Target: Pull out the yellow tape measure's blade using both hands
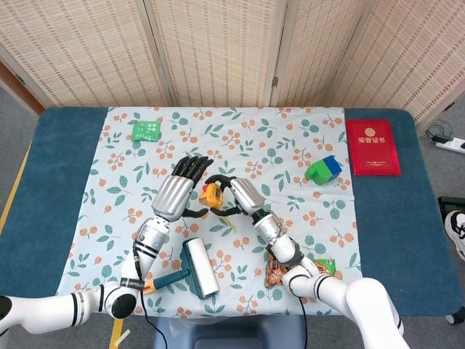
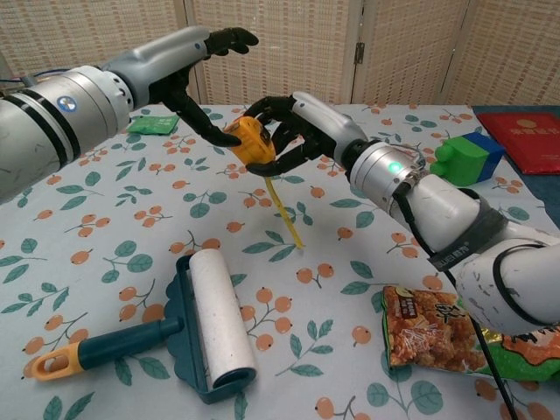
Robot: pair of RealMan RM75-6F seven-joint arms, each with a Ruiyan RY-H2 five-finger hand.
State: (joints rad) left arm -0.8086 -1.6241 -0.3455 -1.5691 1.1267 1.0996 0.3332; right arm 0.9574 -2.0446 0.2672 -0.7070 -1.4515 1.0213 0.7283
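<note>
Around tape measure (image 2: 251, 144): right fingers (image 2: 278, 112) (curled).

The right robot hand (image 2: 293, 131) hides a little of the yellow tape measure (image 2: 248, 144); the snack bag (image 2: 455, 337) is partly hidden.

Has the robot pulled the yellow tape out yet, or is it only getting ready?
Partly. The right hand holds the tape measure up off the table, and a short piece of blade already hangs out, its tip down near the cloth. The left hand is open, its thumb right by the case, but it hasn't got the blade. Left to do: pinch the blade and pull it out.
</note>
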